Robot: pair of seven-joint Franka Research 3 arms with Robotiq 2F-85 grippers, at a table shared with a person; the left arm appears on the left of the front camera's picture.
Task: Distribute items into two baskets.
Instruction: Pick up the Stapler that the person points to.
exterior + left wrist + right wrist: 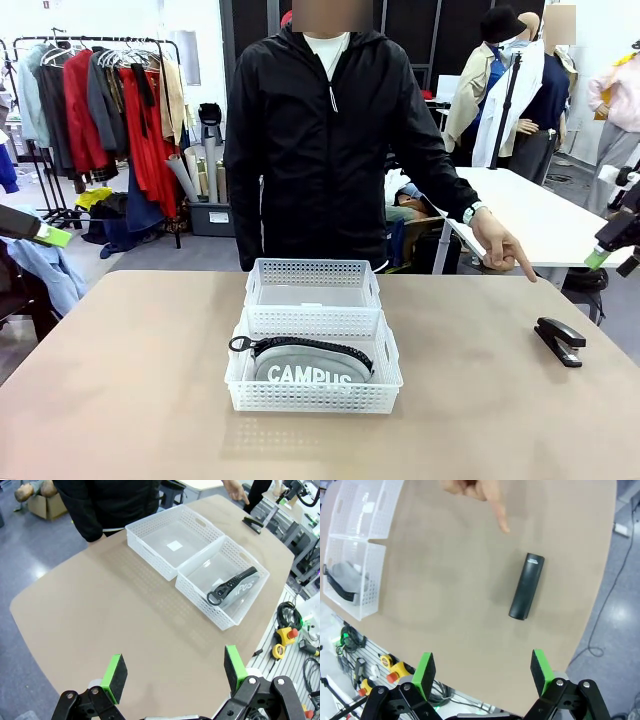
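pouch (pixel 310 368) in near basket (pixel 315 400), stapler (pixel 560 341) loose on table (pixel 130 380), left pincer (pixel 174 670) and right pincer (pixel 482 671) both agape, empty

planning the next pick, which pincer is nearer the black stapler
Right. The right pincer hovers open near the stapler; the left pincer hovers open at the opposite side, both baskets lying between it and the stapler.
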